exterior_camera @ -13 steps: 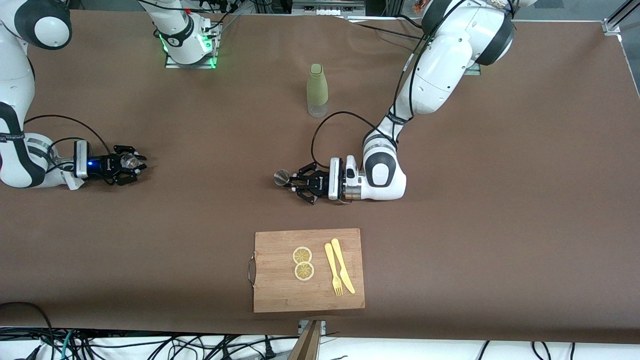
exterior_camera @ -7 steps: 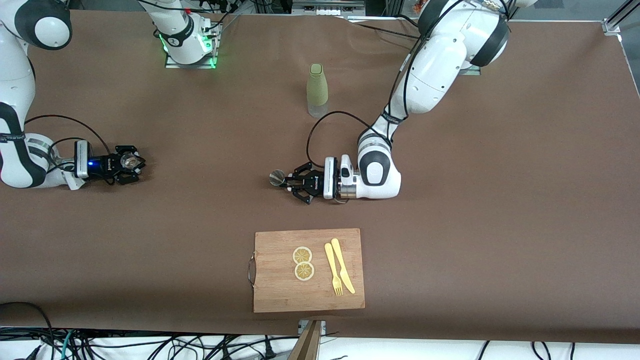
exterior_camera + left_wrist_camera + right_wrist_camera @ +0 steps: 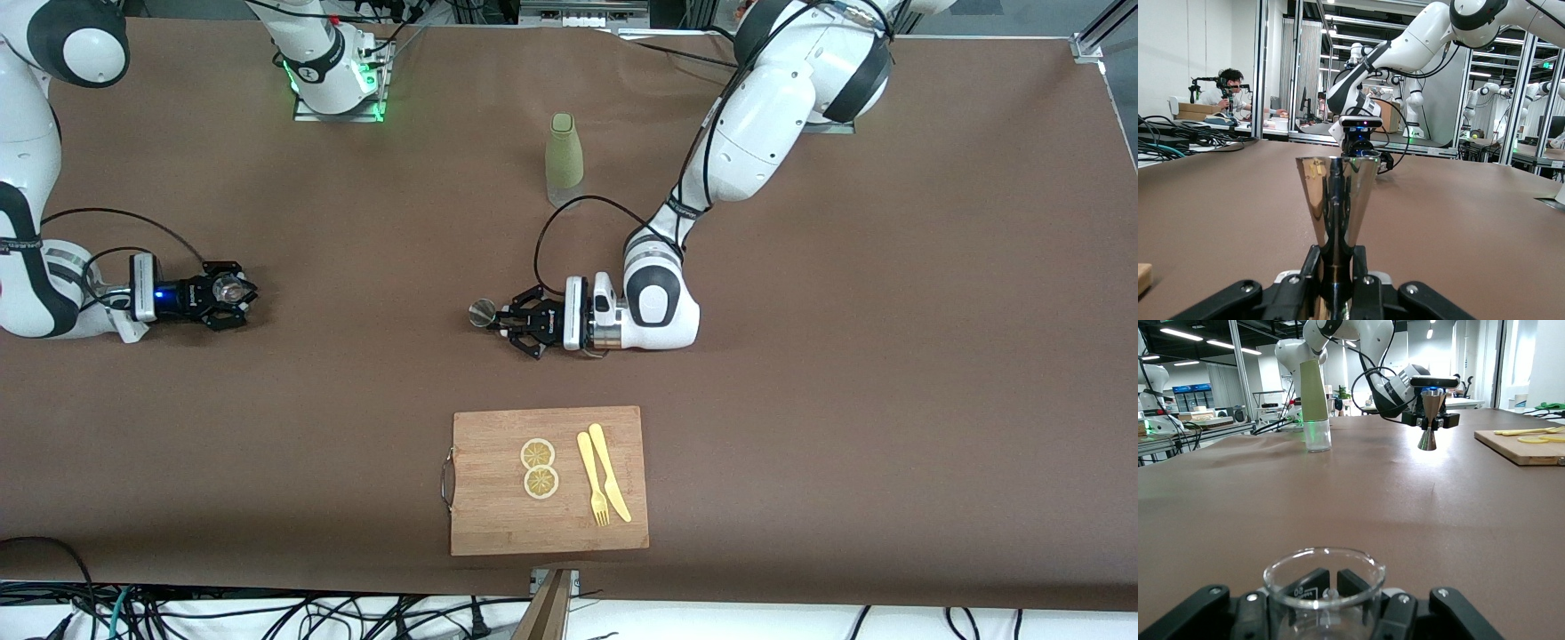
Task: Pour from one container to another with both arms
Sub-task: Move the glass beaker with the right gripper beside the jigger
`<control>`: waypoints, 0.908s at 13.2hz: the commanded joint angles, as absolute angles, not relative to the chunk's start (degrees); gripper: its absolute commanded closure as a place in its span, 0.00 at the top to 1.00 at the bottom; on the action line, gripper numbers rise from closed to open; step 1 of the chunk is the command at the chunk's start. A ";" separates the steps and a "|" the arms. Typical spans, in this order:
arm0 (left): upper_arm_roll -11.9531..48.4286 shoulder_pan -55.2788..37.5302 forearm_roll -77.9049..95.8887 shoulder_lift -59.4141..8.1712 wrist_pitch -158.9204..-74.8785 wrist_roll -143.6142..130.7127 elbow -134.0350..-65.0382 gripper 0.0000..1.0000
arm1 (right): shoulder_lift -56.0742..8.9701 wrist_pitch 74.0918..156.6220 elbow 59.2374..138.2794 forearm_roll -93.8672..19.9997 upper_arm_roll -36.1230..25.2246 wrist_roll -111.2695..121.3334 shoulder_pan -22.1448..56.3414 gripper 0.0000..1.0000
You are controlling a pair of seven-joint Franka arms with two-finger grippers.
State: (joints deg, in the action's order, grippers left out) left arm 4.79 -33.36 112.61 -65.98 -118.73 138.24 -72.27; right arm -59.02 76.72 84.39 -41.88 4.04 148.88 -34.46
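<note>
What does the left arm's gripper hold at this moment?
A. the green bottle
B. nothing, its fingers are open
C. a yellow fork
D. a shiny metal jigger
D: the left gripper is shut on the metal jigger, which stands upright between its fingers, while the green bottle stands alone on the table and the yellow fork lies on the cutting board.
</note>
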 commanded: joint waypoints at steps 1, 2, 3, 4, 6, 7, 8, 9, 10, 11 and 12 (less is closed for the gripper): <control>4.31 -34.28 114.87 -67.50 -119.36 137.72 -69.26 0.00 | -54.34 76.29 87.00 -41.40 4.39 146.69 -32.26 0.08; 4.31 -34.36 114.96 -67.50 -119.36 137.72 -69.26 0.00 | -52.75 76.38 88.32 -41.66 4.31 146.25 -31.21 0.08; 4.31 -34.63 115.48 -67.50 -119.27 137.81 -69.26 0.00 | -51.69 76.64 89.20 -41.92 4.39 145.73 -29.81 0.08; 4.31 -34.80 115.66 -67.59 -119.27 137.81 -69.26 0.00 | -50.29 76.99 89.82 -42.01 4.39 145.29 -28.32 0.08; 4.31 -34.98 116.10 -67.59 -119.27 138.08 -69.26 0.00 | -46.43 78.83 91.92 -42.62 4.39 143.71 -24.80 0.08; 4.31 -34.98 116.10 -67.59 -119.27 138.16 -69.26 0.00 | -44.58 80.06 93.33 -43.32 4.31 142.66 -23.13 0.08; 4.31 -35.07 116.19 -67.67 -119.27 138.16 -69.26 0.00 | -43.17 80.50 94.47 -44.55 4.31 141.69 -21.20 0.08; 4.31 -35.07 116.19 -67.76 -119.27 138.16 -69.26 0.00 | -41.94 80.86 95.44 -46.30 4.31 140.98 -19.53 0.08; 4.31 -35.07 116.54 -67.76 -119.27 138.25 -69.26 0.00 | -40.97 81.03 95.97 -47.36 4.31 140.37 -18.21 0.08; 4.31 -35.07 116.98 -67.76 -119.18 138.25 -69.26 0.00 | -40.09 81.21 96.15 -48.07 4.31 139.49 -17.15 0.08; 4.39 -35.07 117.24 -67.85 -119.09 138.25 -69.26 0.00 | -39.38 81.12 96.24 -48.77 4.39 139.22 -16.18 0.08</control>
State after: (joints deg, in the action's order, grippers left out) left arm 4.79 -34.17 114.47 -66.25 -118.74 138.24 -71.93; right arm -42.88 80.24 92.95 -46.81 4.71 140.17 -17.28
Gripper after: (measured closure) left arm 0.775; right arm 0.863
